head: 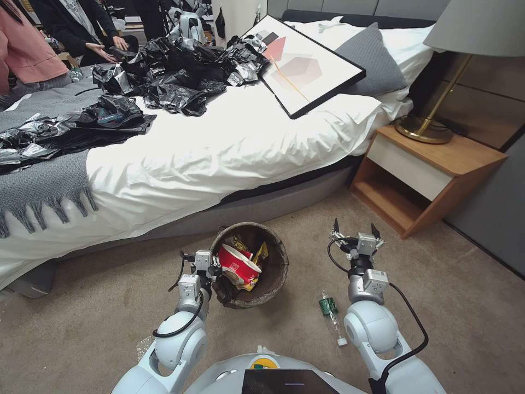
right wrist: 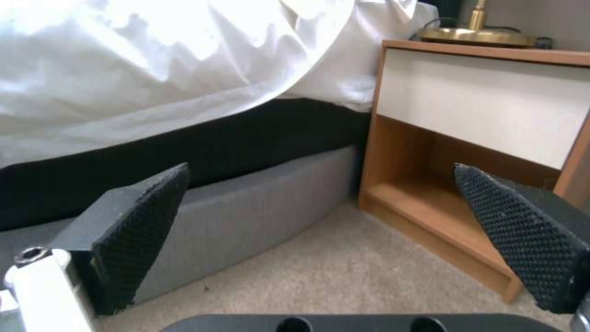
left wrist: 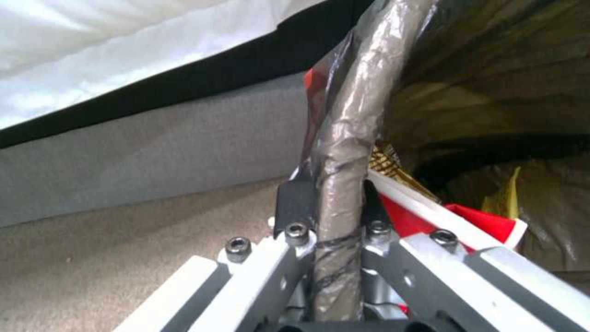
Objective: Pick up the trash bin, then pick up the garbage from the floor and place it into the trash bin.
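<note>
Plastic-lined trash bin (head: pixel 250 266) held tilted off the carpet, left hand (head: pixel 203 266) clamped on its rim; noodle cup (head: pixel 237 265) and wrappers already inside. Right hand (head: pixel 356 232) spread wide, empty (raised near nightstand (head: pixel 432 169)). Right: green-labelled bottle (head: pixel 331 316) on floor.

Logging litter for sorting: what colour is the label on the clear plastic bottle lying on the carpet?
Green, on the clear plastic bottle; head view shows it best.

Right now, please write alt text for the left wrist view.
The left gripper is clamped with its jaws on the bag-wrapped rim of the trash bin. Inside the bin lie a red-and-white noodle cup and a yellow wrapper; carpet and the bed base lie behind.
</note>
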### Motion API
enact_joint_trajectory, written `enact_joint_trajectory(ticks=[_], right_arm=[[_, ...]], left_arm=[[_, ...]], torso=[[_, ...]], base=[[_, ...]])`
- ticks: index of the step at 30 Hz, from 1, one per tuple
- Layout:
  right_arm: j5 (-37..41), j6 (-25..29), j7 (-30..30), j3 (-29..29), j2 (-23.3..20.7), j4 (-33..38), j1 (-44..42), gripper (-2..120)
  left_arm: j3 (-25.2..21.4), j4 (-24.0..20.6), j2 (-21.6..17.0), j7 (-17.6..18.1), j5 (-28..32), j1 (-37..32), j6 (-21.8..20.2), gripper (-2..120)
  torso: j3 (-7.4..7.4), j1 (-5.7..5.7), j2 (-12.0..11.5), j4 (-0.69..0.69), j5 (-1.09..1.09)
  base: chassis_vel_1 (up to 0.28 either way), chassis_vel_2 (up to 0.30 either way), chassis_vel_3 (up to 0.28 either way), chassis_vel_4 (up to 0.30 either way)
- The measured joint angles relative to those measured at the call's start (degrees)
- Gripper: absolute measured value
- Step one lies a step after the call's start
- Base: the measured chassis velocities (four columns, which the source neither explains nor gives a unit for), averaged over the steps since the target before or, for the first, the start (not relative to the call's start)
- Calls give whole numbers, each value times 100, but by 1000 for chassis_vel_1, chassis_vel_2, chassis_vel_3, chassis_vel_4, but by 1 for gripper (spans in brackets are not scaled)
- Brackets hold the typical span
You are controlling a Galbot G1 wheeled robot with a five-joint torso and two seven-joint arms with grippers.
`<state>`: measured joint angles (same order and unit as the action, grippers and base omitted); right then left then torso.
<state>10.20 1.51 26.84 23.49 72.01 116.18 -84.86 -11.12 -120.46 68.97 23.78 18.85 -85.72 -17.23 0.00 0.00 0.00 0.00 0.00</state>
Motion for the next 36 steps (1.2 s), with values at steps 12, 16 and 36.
enact_joint_trajectory(ticks=[12,16,36], right_arm=[[-19,3,5,-24,31,-27,10,100],[-22,15,16,-27,32,-44,24,100],[141,-292,146,-52,-284,-118,60,100]], left_arm=[[-5,-5,14,1,-3,-1,-2,0],[-6,-5,16,1,-3,3,-2,0],[-20,3,-23,9,14,10,-5,0]], torso=[[0,0,0,0,0],[0,0,0,0,0],[0,0,0,0,0]], base=[[64,-61,-66,70],[46,-55,-41,62],[10,-6,-4,3]])
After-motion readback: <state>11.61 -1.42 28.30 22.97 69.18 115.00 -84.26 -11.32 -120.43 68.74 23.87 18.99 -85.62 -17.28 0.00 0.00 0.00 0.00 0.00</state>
